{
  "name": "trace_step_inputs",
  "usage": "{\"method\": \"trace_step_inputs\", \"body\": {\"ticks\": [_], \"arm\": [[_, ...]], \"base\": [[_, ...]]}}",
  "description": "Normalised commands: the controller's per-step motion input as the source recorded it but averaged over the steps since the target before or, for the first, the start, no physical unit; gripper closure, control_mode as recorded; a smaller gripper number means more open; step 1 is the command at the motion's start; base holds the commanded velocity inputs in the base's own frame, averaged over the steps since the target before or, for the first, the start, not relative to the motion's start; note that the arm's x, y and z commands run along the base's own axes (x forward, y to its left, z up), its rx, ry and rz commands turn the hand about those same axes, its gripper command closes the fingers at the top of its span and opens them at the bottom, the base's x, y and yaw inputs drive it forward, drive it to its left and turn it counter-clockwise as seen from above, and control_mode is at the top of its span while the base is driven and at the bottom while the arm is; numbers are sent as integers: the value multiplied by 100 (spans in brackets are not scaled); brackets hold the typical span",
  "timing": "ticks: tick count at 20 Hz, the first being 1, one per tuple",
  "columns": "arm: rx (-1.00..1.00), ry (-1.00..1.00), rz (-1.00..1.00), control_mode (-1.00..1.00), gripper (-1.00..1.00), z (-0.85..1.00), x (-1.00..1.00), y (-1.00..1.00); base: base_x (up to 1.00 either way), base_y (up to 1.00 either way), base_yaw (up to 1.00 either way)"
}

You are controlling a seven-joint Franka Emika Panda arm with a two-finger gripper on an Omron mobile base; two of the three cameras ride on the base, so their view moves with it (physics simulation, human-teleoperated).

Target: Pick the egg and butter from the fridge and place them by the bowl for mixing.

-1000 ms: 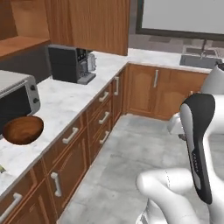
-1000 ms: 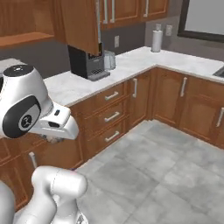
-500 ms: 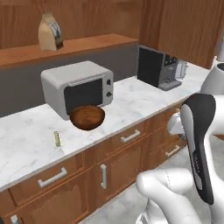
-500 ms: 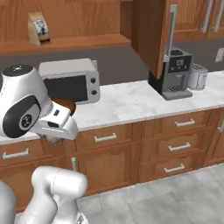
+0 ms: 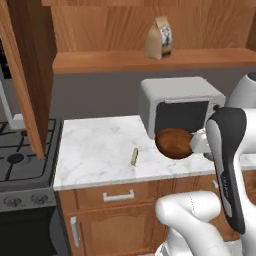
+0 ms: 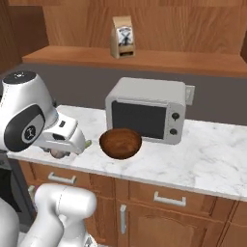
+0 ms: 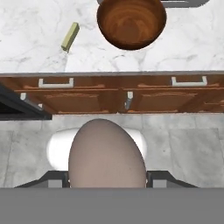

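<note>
Driving the base along has swung both base cameras until the bowl (image 5: 173, 143) and microwave (image 6: 147, 109) sit in front of me. My pincer (image 7: 107, 175) is closed on the egg (image 7: 107, 159), carried short of the tabletop (image 5: 100, 150), where the butter (image 7: 70, 36) already lies near the bowl.

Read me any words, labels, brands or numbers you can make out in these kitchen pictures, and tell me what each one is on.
No text can be read.
Paper bag on the wooden shelf: dark round label, too blurred to read.
Microwave: two round knobs, no readable markings.
Bowl, butter, egg: no lettering.
</note>
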Motion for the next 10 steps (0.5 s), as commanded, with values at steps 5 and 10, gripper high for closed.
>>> {"method": "trace_step_inputs", "body": {"ticks": [5, 10], "arm": [[0, 0, 0, 100, 100, 0, 0, 0], [0, 0, 0, 100, 100, 0, 0, 0]], "base": [[29, 6, 28], [42, 34, 3]]}}
